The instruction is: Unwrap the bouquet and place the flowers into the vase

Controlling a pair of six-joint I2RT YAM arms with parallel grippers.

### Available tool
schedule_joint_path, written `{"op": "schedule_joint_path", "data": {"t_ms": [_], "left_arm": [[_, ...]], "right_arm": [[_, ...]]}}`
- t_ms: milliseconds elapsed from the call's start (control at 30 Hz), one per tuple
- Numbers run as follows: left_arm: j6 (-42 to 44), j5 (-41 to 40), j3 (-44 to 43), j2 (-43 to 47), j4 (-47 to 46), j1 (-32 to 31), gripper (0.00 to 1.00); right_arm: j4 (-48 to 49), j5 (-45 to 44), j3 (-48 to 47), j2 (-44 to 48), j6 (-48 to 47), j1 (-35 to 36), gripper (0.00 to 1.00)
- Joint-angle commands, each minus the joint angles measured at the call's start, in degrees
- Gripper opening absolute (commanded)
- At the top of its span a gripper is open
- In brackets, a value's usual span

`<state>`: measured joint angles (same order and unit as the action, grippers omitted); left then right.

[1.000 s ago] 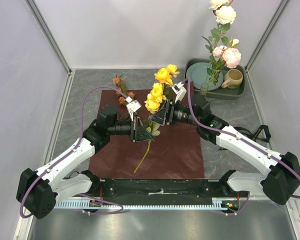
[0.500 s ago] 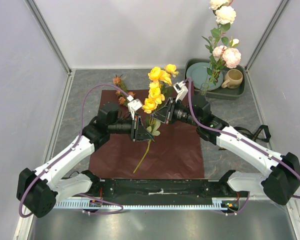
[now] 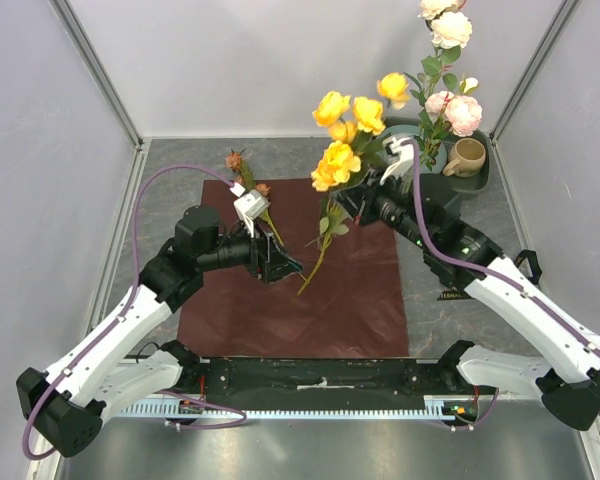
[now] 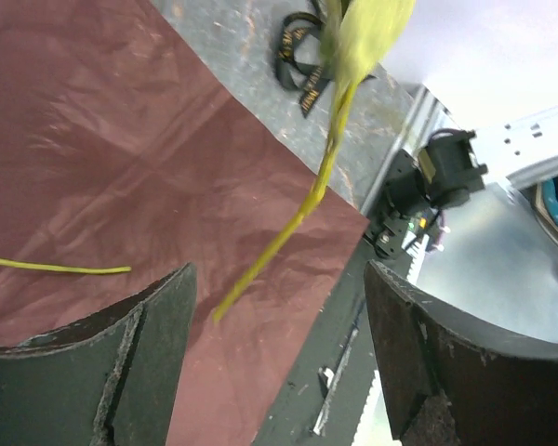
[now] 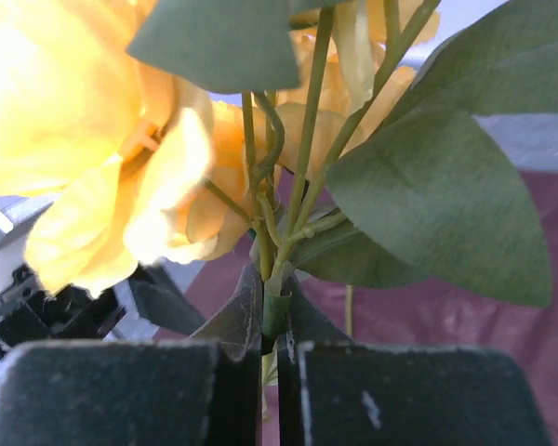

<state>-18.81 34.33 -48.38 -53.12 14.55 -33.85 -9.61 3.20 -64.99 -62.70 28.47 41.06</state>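
My right gripper (image 3: 342,203) (image 5: 274,316) is shut on the green stem (image 5: 275,307) of the yellow roses (image 3: 345,130) and holds them upright above the table. The stem's lower end (image 3: 313,268) hangs free over the unfolded maroon wrapping paper (image 3: 280,310). Just left of that stem, my left gripper (image 3: 285,265) (image 4: 279,316) stands open and holds nothing, with the stem (image 4: 298,214) beyond its fingers. The clear vase (image 3: 410,178) holds pink and white roses (image 3: 455,110) at the back right. Rust-brown blooms (image 3: 242,172) lie at the paper's far left corner.
The vase stands on a dark green tray (image 3: 470,188) beside a beige mug (image 3: 465,157). The black ribbon (image 4: 302,60) with gold lettering lies on the grey table past the paper's edge. The rust-brown blooms' thin stem (image 4: 56,268) rests on the paper.
My left gripper has opened and let go of the yellow rose stem. My right gripper has shut on the stem and lifted it up and toward the back right.
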Motion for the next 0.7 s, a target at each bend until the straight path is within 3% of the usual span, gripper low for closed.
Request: {"op": "schedule_joint_path", "data": {"t_ms": [0, 200, 433, 667], "left_arm": [[3.16, -7.33, -0.23, 2.41, 0.57, 0.45, 0.80], [2.81, -10.86, 3.11, 5.22, 0.31, 1.24, 0.81], [3.16, -11.65, 3.82, 5.75, 0.31, 1.41, 0.81], [2.64, -12.71, 4.52, 6.98, 0.04, 1.41, 0.81]], "right_arm": [[-7.87, -17.65, -11.87, 1.26, -11.84, 0.25, 0.00], [-12.10, -37.35, -27.78, -4.18, -24.85, 0.25, 0.00], [-8.51, -50.72, -40.82, -13.67, -38.82, -0.36, 0.00], [-2.97, -50.51, -40.57, -17.55, -44.21, -4.31, 0.00]]}}
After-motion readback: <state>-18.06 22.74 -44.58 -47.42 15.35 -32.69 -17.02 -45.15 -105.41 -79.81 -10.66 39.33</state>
